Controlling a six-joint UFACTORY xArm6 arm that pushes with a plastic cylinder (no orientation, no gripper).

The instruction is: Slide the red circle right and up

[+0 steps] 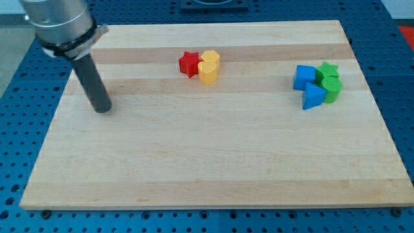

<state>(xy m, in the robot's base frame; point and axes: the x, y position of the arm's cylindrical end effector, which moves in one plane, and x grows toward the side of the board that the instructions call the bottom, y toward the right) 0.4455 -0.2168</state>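
My tip (102, 109) rests on the wooden board (207, 162) at the view's left, far to the left of every block I can see. A red star (188, 63) sits at the top centre, touching a yellow round block (211, 57) and a yellow heart-like block (207, 72) on its right. I see no red circle; it may be hidden or absent from this view.
At the view's right is a tight cluster: a blue cube (304, 76), a blue triangle (313, 97), a green star (328, 69) and a green round block (332, 88). A blue perforated table (13, 162) surrounds the board.
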